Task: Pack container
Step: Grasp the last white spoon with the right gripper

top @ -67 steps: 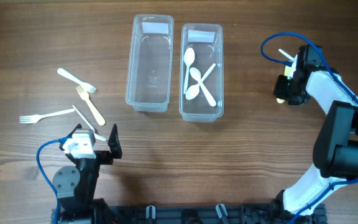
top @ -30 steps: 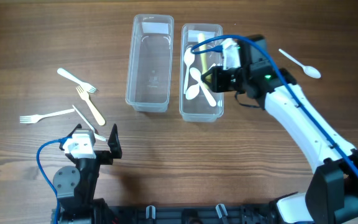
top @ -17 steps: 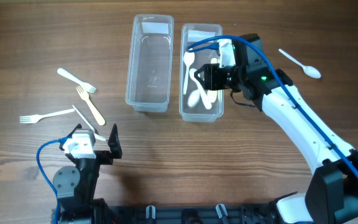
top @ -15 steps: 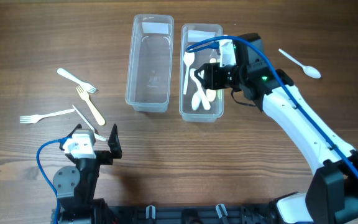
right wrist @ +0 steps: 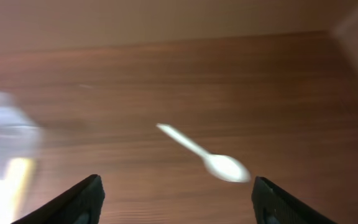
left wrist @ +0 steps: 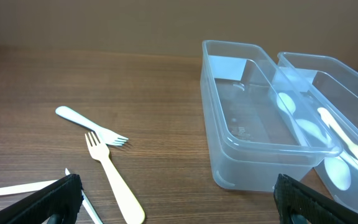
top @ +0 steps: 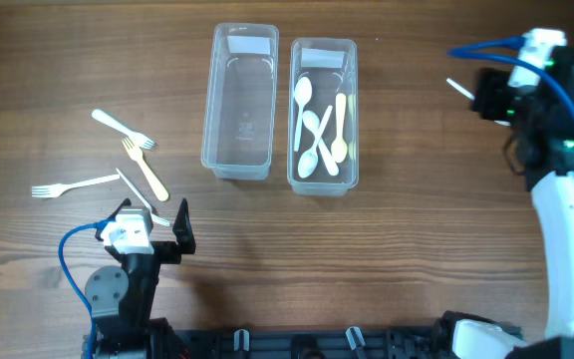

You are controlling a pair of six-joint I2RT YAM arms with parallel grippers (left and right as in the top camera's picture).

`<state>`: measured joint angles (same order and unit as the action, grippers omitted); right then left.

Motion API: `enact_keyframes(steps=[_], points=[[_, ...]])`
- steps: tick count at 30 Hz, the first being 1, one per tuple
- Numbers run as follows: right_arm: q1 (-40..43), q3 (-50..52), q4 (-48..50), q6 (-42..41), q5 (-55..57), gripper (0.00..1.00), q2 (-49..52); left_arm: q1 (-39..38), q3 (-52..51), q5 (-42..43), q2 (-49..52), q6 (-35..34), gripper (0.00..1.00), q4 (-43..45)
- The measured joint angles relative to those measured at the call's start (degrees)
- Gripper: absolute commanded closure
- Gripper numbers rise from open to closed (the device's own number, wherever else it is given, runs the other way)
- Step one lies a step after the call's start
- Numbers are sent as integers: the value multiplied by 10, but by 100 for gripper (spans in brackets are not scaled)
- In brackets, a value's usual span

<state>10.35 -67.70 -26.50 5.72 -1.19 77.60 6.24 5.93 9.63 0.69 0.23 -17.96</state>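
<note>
Jaws of the right gripper (right wrist: 176, 182) stand wide apart, nothing between them. It hangs over bare table (right wrist: 104, 93) at the far right. A loose white spoon (right wrist: 207, 157) lies just ahead of the fingers, untouched, handle pointing up-left.

Left gripper (left wrist: 179, 190) is also spread and empty, parked low at the near-left. It faces the forks (top: 144, 170) and the two clear tubs.

Packing state:
- Right container (top: 322, 185): four spoons lying roughly lengthwise, three white spoons (top: 304, 93) overlapping, plus one cream spoon (top: 339, 130) along the right wall.
- Left container (top: 239, 110): holds nothing, only a label at the far end.
- Forks lie scattered left of the tubs, two white and one cream.
- A fourth thin white piece runs under the left gripper. Type unclear.

Versus 0.5 s ago:
- The right gripper was down in the right container over the spoons; it is now back out by the loose spoon.
- The cream spoon now lies free in the tub.
- Left arm, forks and both tubs have not moved.

Visibility:
- Overhead shows only the loose spoon's handle tip; the rest sits under the right gripper.
- Right wrist view is motion-blurred, with the tub a pale smear at the left edge.
- Left wrist view cuts the right container off at the frame edge.
</note>
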Motion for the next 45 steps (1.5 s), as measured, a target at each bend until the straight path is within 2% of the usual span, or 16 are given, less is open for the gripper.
enact_keyframes(steps=[1, 6, 16, 21, 29, 31, 33, 35, 39, 40, 42, 43, 45], points=[[31, 0, 7, 23, 13, 18, 15, 0, 0, 0, 0, 0, 0, 0], [76, -2, 69, 92, 26, 1, 105, 0, 0, 0, 0, 0, 0, 0], [83, -2, 221, 175, 7, 0, 315, 0, 0, 0, 0, 0, 0, 0], [83, -2, 271, 217, -46, 0, 363, 0, 0, 0, 0, 0, 0, 0], [87, -2, 265, 250, -92, 1, 402, 0, 0, 0, 0, 0, 0, 0], [91, -3, 256, 250, -105, 10, 406, 0, 0, 0, 0, 0, 0, 0], [95, -4, 247, 246, -115, 36, 406, 0, 0, 0, 0, 0, 0, 0], [95, -4, 235, 239, -123, 68, 406, 0, 0, 0, 0, 0, 0, 0], [95, -5, 213, 213, -137, 70, 406, 0, 0, 0, 0, 0, 0, 0], [95, -7, 207, 203, -138, 73, 406, 0, 0, 0, 0, 0, 0, 0], [95, -9, 200, 184, -138, 89, 406, 0, 0, 0, 0, 0, 0, 0], [95, -11, 196, 173, -138, 94, 406, 0, 0, 0, 0, 0, 0, 0], [95, -15, 191, 152, -142, 96, 405, 0, 0, 0, 0, 0, 0, 0]])
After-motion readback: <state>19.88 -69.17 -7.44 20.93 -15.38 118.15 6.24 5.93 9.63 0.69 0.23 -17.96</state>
